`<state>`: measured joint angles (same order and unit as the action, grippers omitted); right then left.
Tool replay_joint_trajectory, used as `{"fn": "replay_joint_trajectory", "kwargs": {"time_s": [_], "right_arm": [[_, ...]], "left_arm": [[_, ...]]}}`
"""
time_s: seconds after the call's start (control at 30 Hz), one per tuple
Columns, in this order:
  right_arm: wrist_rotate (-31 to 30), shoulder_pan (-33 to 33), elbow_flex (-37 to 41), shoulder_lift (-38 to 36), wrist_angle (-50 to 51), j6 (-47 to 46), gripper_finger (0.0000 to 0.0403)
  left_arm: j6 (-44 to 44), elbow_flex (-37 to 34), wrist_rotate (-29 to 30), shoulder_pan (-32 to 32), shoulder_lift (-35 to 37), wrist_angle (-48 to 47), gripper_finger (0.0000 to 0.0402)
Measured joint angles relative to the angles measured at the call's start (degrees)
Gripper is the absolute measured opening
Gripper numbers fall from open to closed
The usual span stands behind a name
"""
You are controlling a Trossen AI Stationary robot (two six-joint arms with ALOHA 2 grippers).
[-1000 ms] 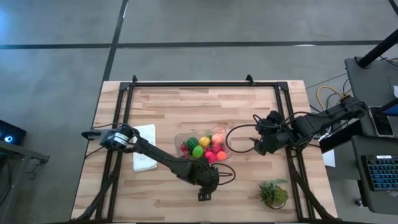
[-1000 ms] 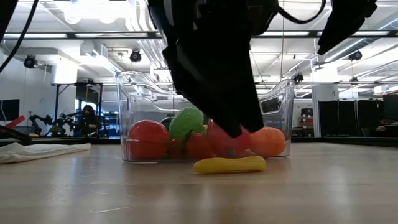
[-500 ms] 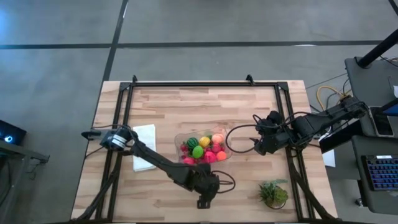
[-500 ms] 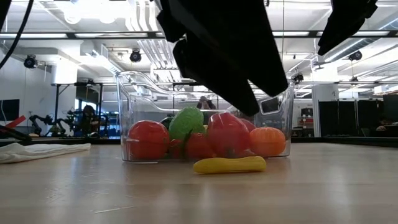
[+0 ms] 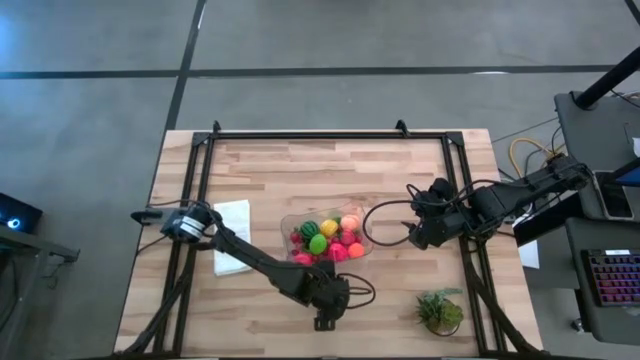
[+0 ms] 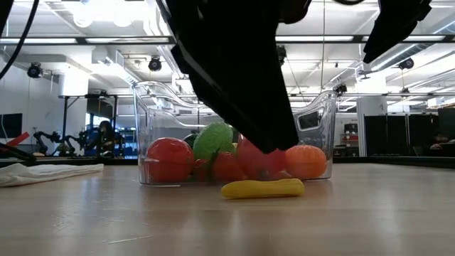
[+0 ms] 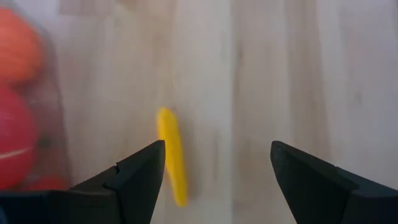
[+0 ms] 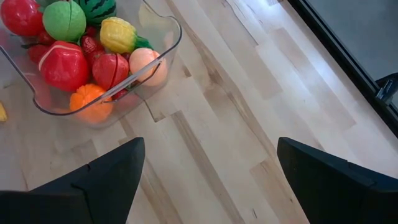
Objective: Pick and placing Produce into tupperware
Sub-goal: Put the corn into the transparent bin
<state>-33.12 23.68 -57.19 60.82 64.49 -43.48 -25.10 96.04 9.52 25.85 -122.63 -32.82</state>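
Observation:
The clear tupperware [image 5: 292,226] stands mid-table and holds several toy produce pieces: red, lime green, orange, yellow and a striped melon [image 8: 96,7]. One yellow piece [image 7: 171,155] lies on the wood just in front of the tupperware's near wall [image 6: 156,114], lengthwise along the grain. My left gripper [image 7: 217,171] hangs open above this piece, which shows close to one finger. My right gripper [image 8: 211,180] stands open and raised off the tupperware's right end [image 5: 412,232], with nothing between its fingers.
A white folded cloth [image 5: 232,250] lies left of the tupperware. A green plant tuft [image 5: 440,310] sits at the near right. Black frame rails [image 5: 330,135] run along the table's far and side edges. Bare wood stretches along the near edge.
My left arm has barely moved, still above the yellow piece, and its fingers stay open. The yellow piece and the tupperware have not moved.

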Motion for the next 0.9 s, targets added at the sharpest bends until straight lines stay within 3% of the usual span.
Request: {"fn": "replay_joint_trajectory", "kwargs": {"time_s": [0.23,0.9], "right_arm": [[0.0,0.0,0.0,0.0,0.0,0.0,0.0359],[0.0,0.0,1.7,0.0,-0.1,-1.7,0.0359]], "left_arm": [[-4.5,-0.7,1.4,-1.3,0.0,-0.2,0.0276],[-4.2,-3.9,-0.1,-1.2,0.0,4.3,0.0276]]}}
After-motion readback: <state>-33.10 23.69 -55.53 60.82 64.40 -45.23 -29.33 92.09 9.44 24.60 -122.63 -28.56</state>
